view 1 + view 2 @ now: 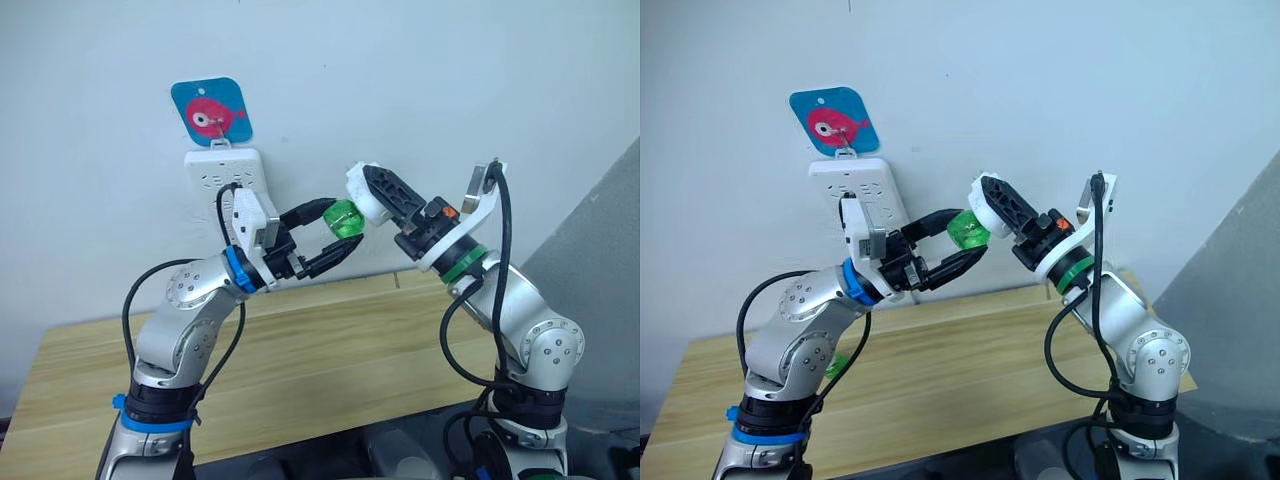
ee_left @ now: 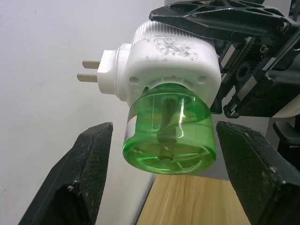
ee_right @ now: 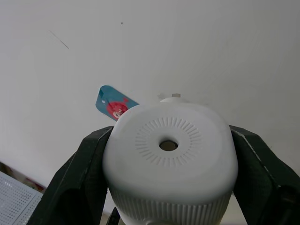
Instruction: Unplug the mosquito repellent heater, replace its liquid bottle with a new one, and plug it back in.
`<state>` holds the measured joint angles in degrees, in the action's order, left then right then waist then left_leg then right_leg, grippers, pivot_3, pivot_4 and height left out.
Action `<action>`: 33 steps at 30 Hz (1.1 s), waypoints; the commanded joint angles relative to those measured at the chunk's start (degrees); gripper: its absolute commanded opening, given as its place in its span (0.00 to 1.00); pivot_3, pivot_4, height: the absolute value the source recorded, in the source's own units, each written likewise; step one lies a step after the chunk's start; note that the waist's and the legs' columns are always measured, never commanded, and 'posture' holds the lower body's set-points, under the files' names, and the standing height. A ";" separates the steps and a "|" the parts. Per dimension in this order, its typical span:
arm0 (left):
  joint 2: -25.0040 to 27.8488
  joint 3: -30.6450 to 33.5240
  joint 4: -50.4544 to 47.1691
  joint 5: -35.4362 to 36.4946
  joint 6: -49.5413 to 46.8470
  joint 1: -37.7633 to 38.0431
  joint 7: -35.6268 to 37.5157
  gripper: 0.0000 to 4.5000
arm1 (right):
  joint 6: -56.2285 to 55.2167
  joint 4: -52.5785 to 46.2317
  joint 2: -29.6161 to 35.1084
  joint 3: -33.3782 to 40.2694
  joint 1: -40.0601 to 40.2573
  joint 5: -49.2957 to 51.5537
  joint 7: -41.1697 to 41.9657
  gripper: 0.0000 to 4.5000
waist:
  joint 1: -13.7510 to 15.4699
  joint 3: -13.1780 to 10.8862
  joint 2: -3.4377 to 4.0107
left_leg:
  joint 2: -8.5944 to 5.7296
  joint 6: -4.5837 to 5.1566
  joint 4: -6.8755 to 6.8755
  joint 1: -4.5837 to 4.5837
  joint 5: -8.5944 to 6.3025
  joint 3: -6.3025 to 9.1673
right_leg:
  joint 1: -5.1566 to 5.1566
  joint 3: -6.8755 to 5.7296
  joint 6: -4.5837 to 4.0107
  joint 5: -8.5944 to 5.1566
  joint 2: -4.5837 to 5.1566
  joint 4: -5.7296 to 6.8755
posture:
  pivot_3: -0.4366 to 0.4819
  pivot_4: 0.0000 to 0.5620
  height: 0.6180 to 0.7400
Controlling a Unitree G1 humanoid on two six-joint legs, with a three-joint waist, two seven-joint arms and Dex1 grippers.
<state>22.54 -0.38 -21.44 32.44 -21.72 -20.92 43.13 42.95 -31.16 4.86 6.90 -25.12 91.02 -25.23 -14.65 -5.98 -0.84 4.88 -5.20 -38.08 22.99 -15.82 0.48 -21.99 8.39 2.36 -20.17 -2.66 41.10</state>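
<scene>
Heater (image 3: 168, 159) clamped in right pincer (image 1: 378, 198); left pincer (image 1: 340, 232) gapes around its seemingly liquid-filled green bottle (image 2: 169, 133).

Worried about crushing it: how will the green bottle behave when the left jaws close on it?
The green bottle looks like thin, clear, rigid plastic, so probably stiff and light. Its smooth round wall may slip or turn between the flat pads.
</scene>
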 commanded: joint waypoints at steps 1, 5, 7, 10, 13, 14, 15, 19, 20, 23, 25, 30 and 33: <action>-0.19 0.14 -1.18 0.39 0.66 -1.02 -0.20 0.82 | -2.14 -1.37 1.11 -1.04 -0.22 1.97 0.46 0.70 | 0.02 0.01 0.00 | -0.01 0.02 0.00 -0.01 0.00 0.05 | 0.03 0.00 0.00 0.00 0.00 0.00 | 0.26 0.08 0.96; 0.15 0.14 -1.35 0.50 0.28 -0.62 0.03 0.82 | -3.54 -1.31 2.07 -2.06 -0.26 2.38 0.28 0.70 | 0.12 0.02 0.01 | -0.04 0.06 -0.02 -0.04 0.03 0.30 | 0.19 -0.05 0.00 0.00 0.00 0.00 | 0.26 0.08 0.96; 0.14 0.12 -1.46 0.59 0.10 -0.56 -0.03 0.82 | -4.02 -1.33 2.35 -2.51 -0.23 2.44 0.32 0.70 | 0.20 0.02 0.01 | -0.08 0.09 -0.02 -0.04 0.06 0.38 | 0.24 -0.05 0.00 0.00 -0.02 -0.01 | 0.26 0.08 0.96; -0.05 0.26 -1.26 0.56 0.13 -0.59 -0.31 0.68 | -4.61 -1.33 2.91 -3.15 -0.08 2.64 0.55 0.70 | 0.26 0.02 0.01 | -0.09 0.10 -0.03 -0.04 0.08 0.46 | 0.29 -0.08 0.00 0.00 -0.01 -0.01 | 0.26 0.09 0.96; -0.39 0.45 -0.90 0.42 0.24 -0.97 -0.85 0.50 | -4.98 -1.36 3.83 -3.69 0.45 2.87 1.09 0.70 | 0.30 0.02 0.01 | -0.10 0.11 -0.04 -0.05 0.09 0.50 | 0.33 -0.10 0.00 0.00 -0.01 -0.01 | 0.26 0.09 0.96; -0.44 0.48 -0.84 0.41 0.22 -1.04 -0.94 0.50 | -5.13 -1.38 4.10 -3.84 0.60 2.94 1.18 0.70 | 0.32 0.02 0.01 | -0.14 0.12 -0.04 -0.04 0.10 0.56 | 0.37 -0.08 0.01 0.00 -0.02 -0.03 | 0.26 0.09 0.96; -0.46 0.50 -0.81 0.45 0.16 -1.03 -1.00 0.50 | -5.27 -1.43 4.40 -3.98 0.83 3.03 1.30 0.70 | 0.33 0.02 0.01 | -0.15 0.12 -0.04 -0.05 0.10 0.60 | 0.40 -0.08 0.01 -0.01 -0.03 -0.04 | 0.26 0.09 0.96; -0.54 0.55 -0.23 -0.07 0.70 -0.76 -1.17 0.50 | -5.27 -1.43 5.74 -4.54 1.59 3.97 1.78 0.70 | 0.34 0.02 0.01 | -0.18 0.13 -0.05 -0.07 0.11 0.72 | 0.51 -0.11 0.01 -0.01 -0.02 -0.08 | 0.26 0.10 0.96; -0.56 0.56 -0.15 -0.19 0.81 -0.70 -1.27 0.50 | -5.38 -1.44 6.01 -4.69 1.70 4.21 1.83 0.70 | 0.34 0.02 0.01 | -0.18 0.13 -0.05 -0.08 0.11 0.73 | 0.53 -0.12 0.01 -0.01 -0.02 -0.09 | 0.26 0.10 0.96; -0.40 0.47 0.43 -0.77 1.67 -0.35 -0.92 0.50 | -5.81 -1.67 6.87 -4.64 2.44 4.26 2.45 0.92 | 0.35 0.02 0.01 | -0.19 0.14 -0.05 -0.09 0.13 0.79 | 0.56 -0.15 0.01 -0.01 -0.02 -0.08 | 0.26 0.10 0.96; 0.33 0.15 0.77 -1.60 3.00 0.26 0.36 0.50 | -6.01 -1.60 8.02 -3.94 3.18 4.19 2.67 1.00 | 0.36 0.02 0.02 | -0.19 0.16 -0.05 -0.10 0.14 0.79 | 0.57 -0.15 0.01 -0.01 -0.03 -0.08 | 0.26 0.10 0.96; 3.47 -0.70 2.70 -4.06 6.80 2.50 5.49 0.50 | -1.26 -0.27 19.44 0.81 6.89 12.84 8.01 1.00 | 0.50 0.02 0.02 | -0.27 0.17 -0.05 -0.07 0.14 0.80 | 0.63 -0.10 0.05 -0.03 -0.04 -0.15 | 0.26 0.11 0.96; 5.69 -1.56 5.25 -5.96 10.36 3.42 9.49 0.50 | 5.95 1.65 31.14 4.06 10.27 20.80 16.67 1.00 | 0.68 0.01 0.02 | -0.29 0.18 -0.03 -0.07 0.14 0.79 | 0.68 -0.09 0.07 -0.05 -0.04 -0.23 | 0.25 0.13 0.96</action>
<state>27.51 -1.96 -16.02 27.39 -14.82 -17.13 50.15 44.75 -29.33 32.08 8.13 -15.77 106.52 -14.62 -13.98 -5.97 -0.82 4.57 -5.01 -38.10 22.92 -15.67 1.25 -21.30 8.31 2.43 -20.22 -2.70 40.87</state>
